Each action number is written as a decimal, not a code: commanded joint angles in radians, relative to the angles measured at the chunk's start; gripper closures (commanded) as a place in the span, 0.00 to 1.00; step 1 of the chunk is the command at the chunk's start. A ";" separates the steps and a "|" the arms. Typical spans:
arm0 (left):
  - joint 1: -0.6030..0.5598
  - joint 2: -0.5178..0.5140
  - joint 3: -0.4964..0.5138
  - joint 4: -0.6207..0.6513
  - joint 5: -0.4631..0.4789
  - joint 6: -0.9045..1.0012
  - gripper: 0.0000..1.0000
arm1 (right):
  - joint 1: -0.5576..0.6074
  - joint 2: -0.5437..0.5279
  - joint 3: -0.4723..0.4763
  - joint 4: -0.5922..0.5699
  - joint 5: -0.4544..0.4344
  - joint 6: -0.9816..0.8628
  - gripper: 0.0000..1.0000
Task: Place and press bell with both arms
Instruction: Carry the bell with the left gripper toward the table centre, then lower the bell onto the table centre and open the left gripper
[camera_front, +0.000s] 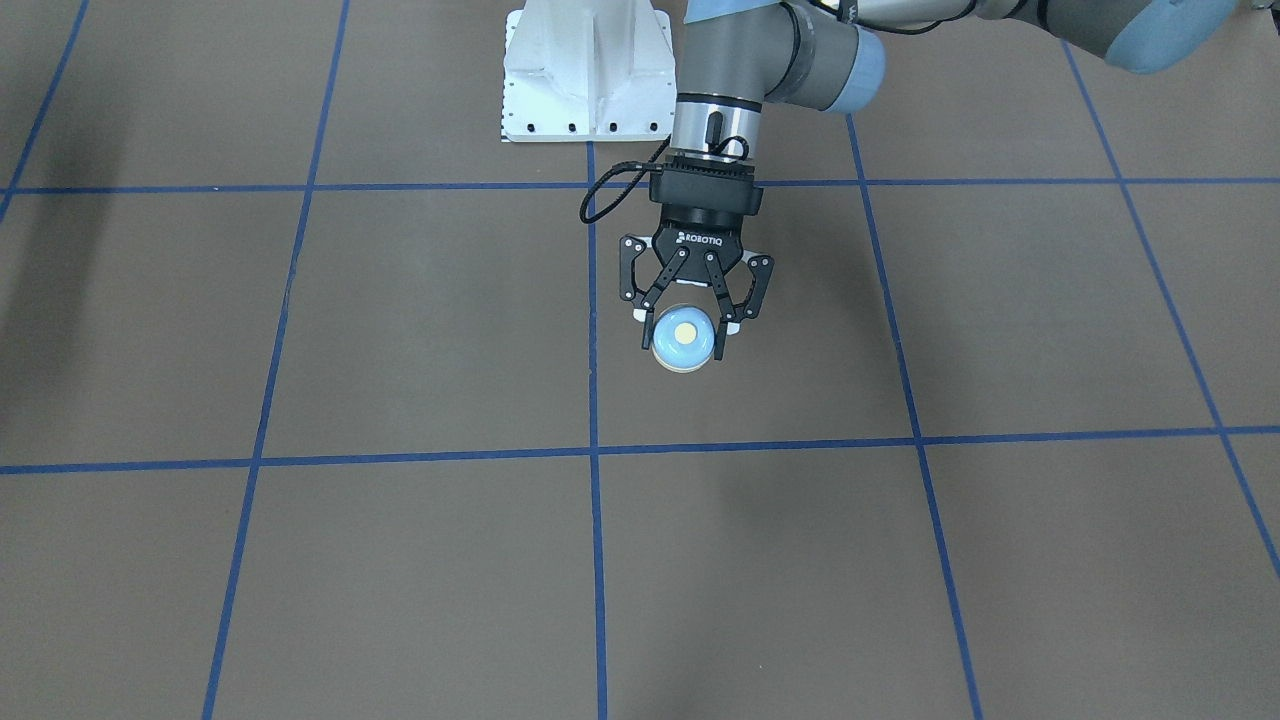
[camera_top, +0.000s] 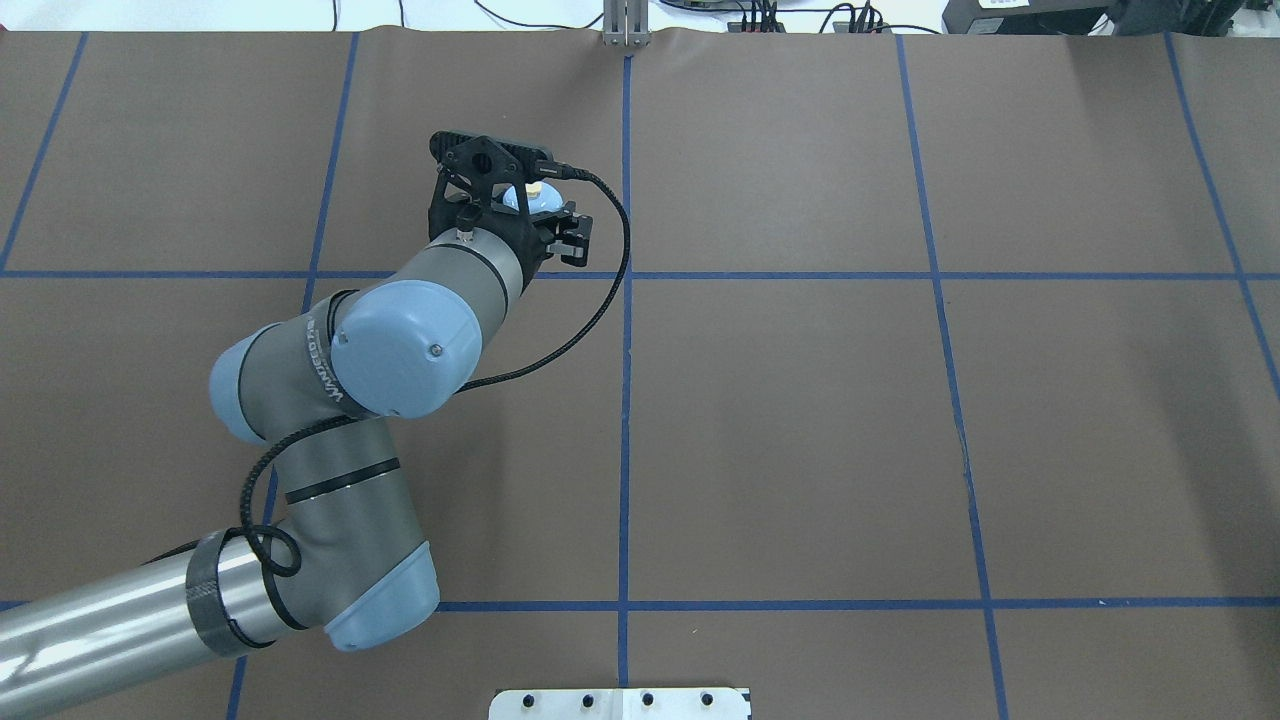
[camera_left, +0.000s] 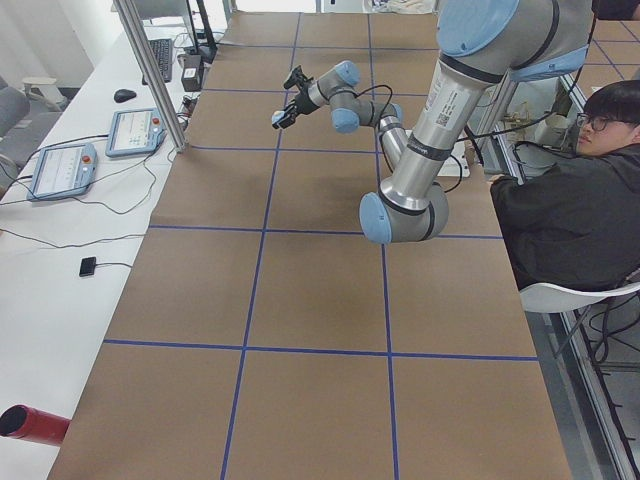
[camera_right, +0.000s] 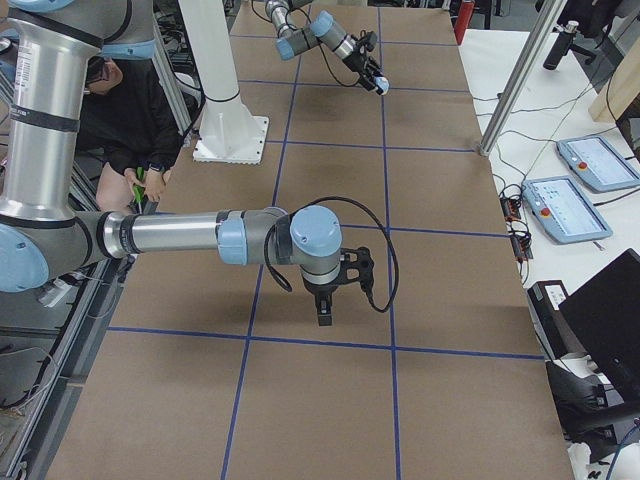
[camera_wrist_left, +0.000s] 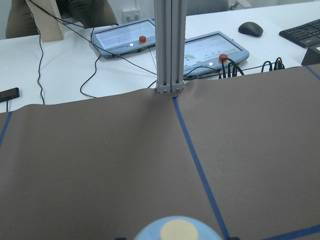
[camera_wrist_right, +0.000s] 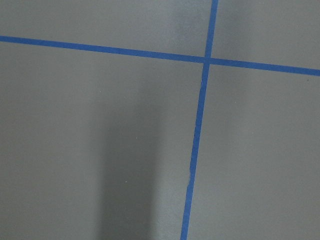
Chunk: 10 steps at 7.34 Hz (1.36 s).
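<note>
My left gripper (camera_front: 685, 349) grips the bell (camera_front: 663, 342) between its fingers, button (camera_front: 686, 330) up, near the far edge of the table (camera_top: 800, 400), left of centre. The right gripper (camera_right: 325, 318) hangs well apart toward the right end, and its fingers are parted. I judge that pressing needs a long reach from it.

Bell (camera_front: 685, 332) showed light-blue dome, cream button centred, cream rim at 6 o'clock. Left gripper (camera_front: 684, 346) was black. Table (camera_front: 400, 320) was flat brown, crossed by blue grid lines. Pedestal (camera_front: 585, 75) at 12 o'clock was white.
</note>
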 joint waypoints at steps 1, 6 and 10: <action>0.097 -0.050 0.227 -0.205 0.204 -0.001 1.00 | 0.001 0.001 0.016 -0.001 0.003 0.001 0.00; 0.126 -0.235 0.585 -0.384 0.207 -0.007 1.00 | -0.001 0.003 0.010 0.002 -0.006 0.003 0.00; 0.123 -0.235 0.625 -0.417 0.171 -0.006 1.00 | -0.001 0.003 0.010 0.003 -0.006 0.001 0.00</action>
